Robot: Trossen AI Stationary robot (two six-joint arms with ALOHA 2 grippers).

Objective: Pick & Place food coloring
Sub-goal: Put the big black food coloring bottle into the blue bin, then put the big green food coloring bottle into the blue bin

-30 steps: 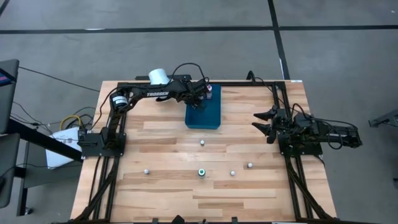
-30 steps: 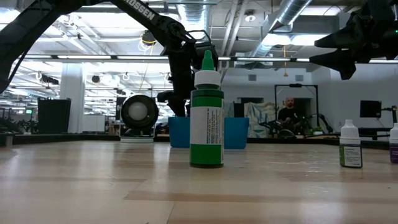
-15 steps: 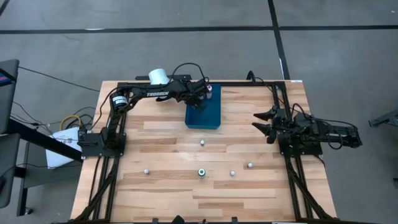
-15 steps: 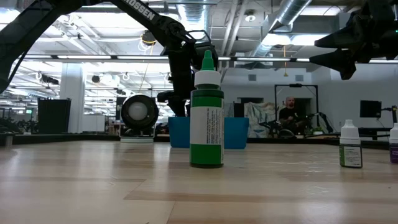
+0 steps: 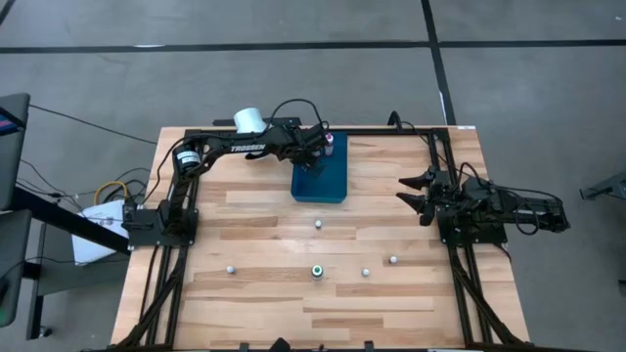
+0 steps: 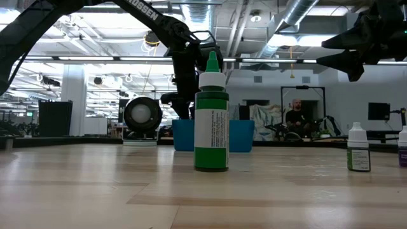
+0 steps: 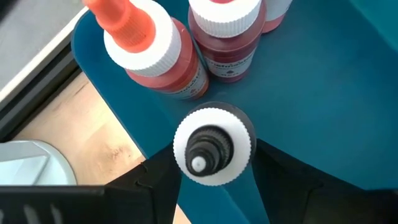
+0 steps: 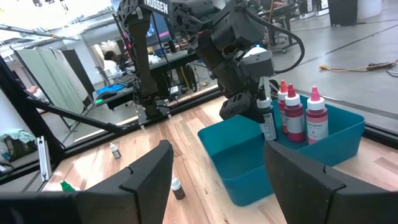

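The left gripper (image 5: 317,149) hung over the far end of the blue rectangular plastic tray (image 5: 321,184), its dark fingers (image 7: 149,186) pinching a small dark dropper bottle with a white ribbed cap (image 7: 213,147), held upright just above the tray floor. Just beside it, in the tray's far corner, stood a red bottle with an orange tip (image 7: 149,50) and a darker red bottle (image 7: 227,37). The right gripper (image 5: 416,196) waited near the table's right edge, fingers spread with nothing between them. A green bottle (image 6: 211,114) stood upright on the wooden table (image 5: 254,293) near its front, with other small bottles (image 5: 392,260) scattered around it.
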